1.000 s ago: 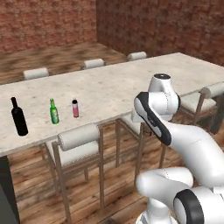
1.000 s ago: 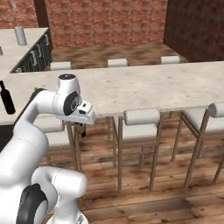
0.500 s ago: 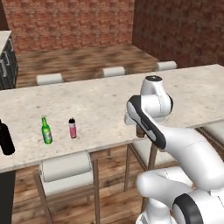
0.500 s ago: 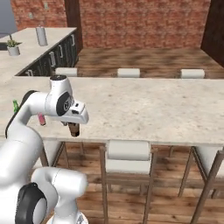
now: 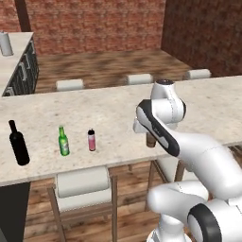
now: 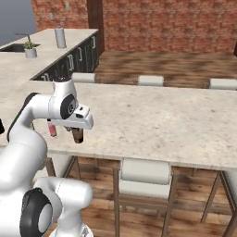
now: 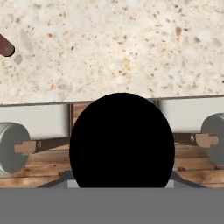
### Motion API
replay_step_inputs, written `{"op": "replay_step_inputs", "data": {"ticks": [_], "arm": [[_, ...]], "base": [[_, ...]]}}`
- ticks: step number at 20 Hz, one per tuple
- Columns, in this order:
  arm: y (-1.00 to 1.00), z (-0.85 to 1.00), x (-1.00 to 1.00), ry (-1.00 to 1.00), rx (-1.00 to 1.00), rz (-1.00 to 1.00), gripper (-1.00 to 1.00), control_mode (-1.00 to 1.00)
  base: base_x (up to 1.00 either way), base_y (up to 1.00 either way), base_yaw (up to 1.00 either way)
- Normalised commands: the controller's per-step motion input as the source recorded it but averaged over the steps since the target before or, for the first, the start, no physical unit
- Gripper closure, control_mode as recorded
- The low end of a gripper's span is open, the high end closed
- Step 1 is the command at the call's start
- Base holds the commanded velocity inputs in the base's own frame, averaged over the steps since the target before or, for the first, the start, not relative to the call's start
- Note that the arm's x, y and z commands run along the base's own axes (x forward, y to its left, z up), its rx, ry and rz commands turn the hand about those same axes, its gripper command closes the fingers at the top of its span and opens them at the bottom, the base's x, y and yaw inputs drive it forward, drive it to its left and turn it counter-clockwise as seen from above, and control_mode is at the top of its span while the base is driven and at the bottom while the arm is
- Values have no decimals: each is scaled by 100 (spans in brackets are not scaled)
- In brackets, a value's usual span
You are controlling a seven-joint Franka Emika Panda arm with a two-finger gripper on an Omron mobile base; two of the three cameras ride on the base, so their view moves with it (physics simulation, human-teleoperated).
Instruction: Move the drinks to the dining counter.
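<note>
Brown cup [image 6: 77, 135] hangs in my pincer [image 6: 77, 131], jaws part-closed round it, now just short of the worktop's [image 5: 108, 108] near edge. My base has rolled along since a second ago; wine bottle [image 5: 19, 143], green bottle [image 5: 63, 141] and pink bottle [image 5: 91, 140] already stand there.

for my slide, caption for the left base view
Gripper holds a brown cup just short of the counter.

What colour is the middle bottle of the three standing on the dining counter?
Green, a green glass bottle with a pale label, between the black wine bottle and the pink bottle. Clearest in the left base view.
</note>
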Motion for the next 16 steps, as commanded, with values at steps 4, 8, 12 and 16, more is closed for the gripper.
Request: {"op": "replay_step_inputs", "data": {"ticks": [4, 8, 12, 16], "arm": [[0, 0, 0, 0, 0, 0, 100, 100], [0, 0, 0, 0, 0, 0, 100, 100], [0, 0, 0, 0, 0, 0, 100, 100], [0, 0, 0, 0, 0, 0, 100, 100]], "base": [[14, 24, 13], [48, 7, 9], [60, 0, 4], [53, 0, 4]]}}
